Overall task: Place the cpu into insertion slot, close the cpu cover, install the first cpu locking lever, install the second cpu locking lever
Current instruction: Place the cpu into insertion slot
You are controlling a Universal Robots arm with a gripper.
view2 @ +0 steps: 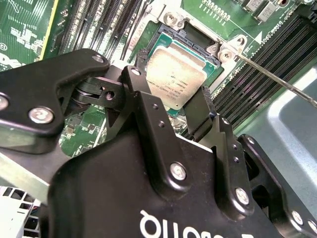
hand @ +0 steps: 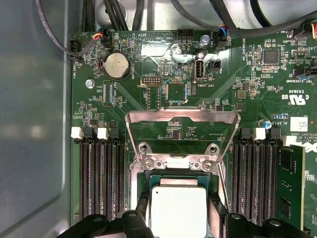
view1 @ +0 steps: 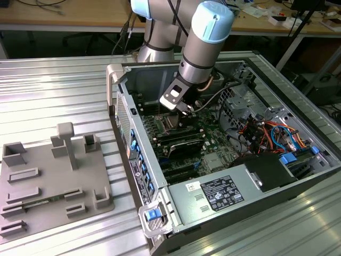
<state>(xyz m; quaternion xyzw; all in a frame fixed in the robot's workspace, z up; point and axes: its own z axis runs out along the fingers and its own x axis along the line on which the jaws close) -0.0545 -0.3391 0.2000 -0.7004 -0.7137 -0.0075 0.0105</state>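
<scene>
Ok, status: gripper (view1: 184,109) is down inside the open computer case (view1: 146,80), about the centre of the exterior view, over the green motherboard (hand: 257,74). Fingers (view2: 140,91) are closed to chip width, one on each side of the cpu (view2: 173,79). The pads look pressed on two opposite edges, so I read it as held. In both wrist views the cpu sits over the insertion slot (view2: 188,35), at or just above it; I can't tell if it's seated. The cpu cover (hand: 181,116) is swung open on its hinge just beyond the slot, clear of the chip. One thin locking lever (view2: 277,82) is unlatched, angling out close beside one finger. Memory slots (hand: 99,173) flank the socket on both sides, near my fingers.

Risks as I judge them:
- Any skew or corner mismatch when the chip goes down would bend socket pins, because pressing won't self-correct it.
- If a pad sticks when I let go, it could drag the cpu up or sideways out of the slot.
- The lever wire is close enough to snag a finger on any sideways move.
- The open cover could fall onto the chip or my fingers if the board gets jolted.
</scene>
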